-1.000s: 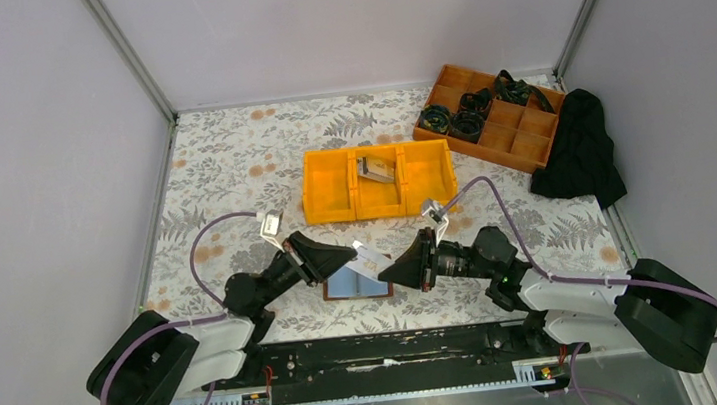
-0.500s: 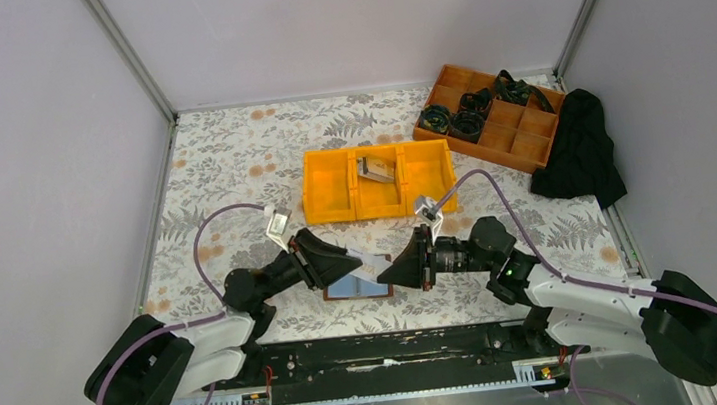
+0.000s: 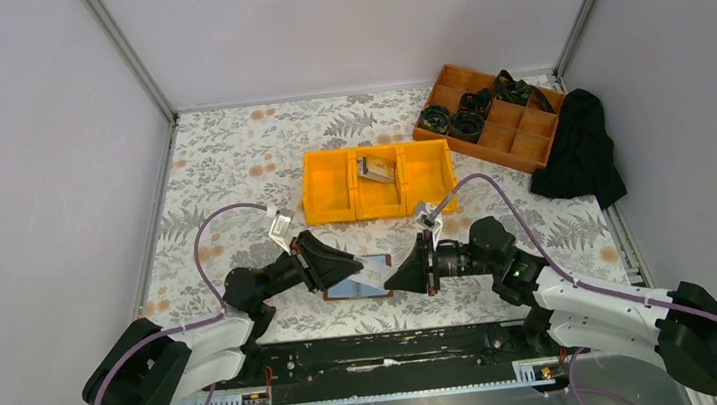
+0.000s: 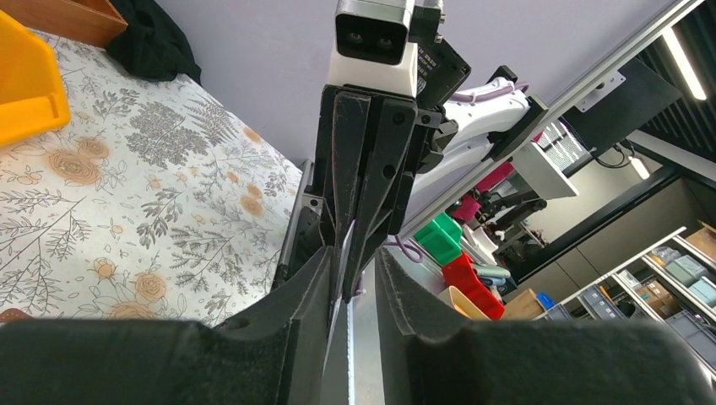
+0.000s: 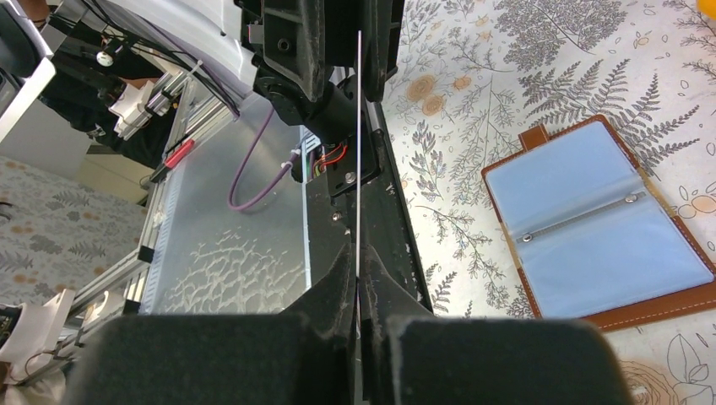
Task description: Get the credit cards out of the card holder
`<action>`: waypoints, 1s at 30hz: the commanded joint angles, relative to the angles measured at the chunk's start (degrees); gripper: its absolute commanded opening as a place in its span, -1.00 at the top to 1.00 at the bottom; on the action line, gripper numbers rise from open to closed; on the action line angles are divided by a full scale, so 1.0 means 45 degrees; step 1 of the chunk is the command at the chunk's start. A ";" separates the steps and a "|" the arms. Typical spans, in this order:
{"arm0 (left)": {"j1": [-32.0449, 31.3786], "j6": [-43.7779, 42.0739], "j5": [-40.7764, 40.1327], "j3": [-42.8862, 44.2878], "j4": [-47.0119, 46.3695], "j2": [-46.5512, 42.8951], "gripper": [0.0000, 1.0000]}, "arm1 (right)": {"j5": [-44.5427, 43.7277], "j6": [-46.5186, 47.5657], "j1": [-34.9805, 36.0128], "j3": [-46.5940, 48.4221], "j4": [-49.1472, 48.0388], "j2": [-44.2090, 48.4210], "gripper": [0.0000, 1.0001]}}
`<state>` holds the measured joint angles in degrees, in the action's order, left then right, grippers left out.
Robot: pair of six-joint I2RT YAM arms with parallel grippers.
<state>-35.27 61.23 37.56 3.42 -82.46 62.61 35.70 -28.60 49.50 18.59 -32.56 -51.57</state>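
Seen from above, two black robot arms meet nose to nose near the 6 o'clock edge of a floral-patterned table (image 3: 230, 166). Between them a thin credit card (image 5: 358, 169) is held on edge in the air. The right gripper (image 5: 358, 291) has its fingers pressed together on one end of the card, pinching it. From there the card runs straight across to the left gripper (image 4: 350, 283). The left gripper's fingers are spread a little, one on each side of the card's other end, and the gap between them is wider than the card.

The card holder (image 5: 591, 253) is brown leather with clear plastic sleeves. It lies open and flat on the table just under the two grippers.

At 12 o'clock from the holder sits an orange bin (image 3: 328, 191) with three compartments. The middle one holds a few pale flat pieces (image 3: 376, 168), too small to identify. Toward 2 o'clock on the table is a wooden divided tray (image 3: 518, 135) with dark coiled items (image 3: 451, 120) in some cells, and at the tray's 3 o'clock side lies a heap of black cloth (image 3: 580, 149).
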 commanded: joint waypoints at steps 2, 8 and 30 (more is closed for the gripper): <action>-0.0015 -0.0297 0.0135 -0.0012 -0.0312 0.0097 0.38 | -0.0293 0.0345 0.0063 0.0421 -0.0341 0.0314 1.00; -0.0015 -0.0306 -0.0089 -0.0118 -0.0354 0.0184 0.38 | -0.0528 0.0417 0.0065 0.0449 -0.0310 0.0497 0.99; 0.0241 -0.0311 -0.2070 -0.0424 0.1724 -0.0843 1.00 | -0.4961 0.0549 0.0069 0.0027 0.0812 0.1192 -0.36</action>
<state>-35.18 60.55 34.11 2.33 -80.79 62.61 26.52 -26.96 49.56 18.65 -30.48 -50.04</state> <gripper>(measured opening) 0.012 0.645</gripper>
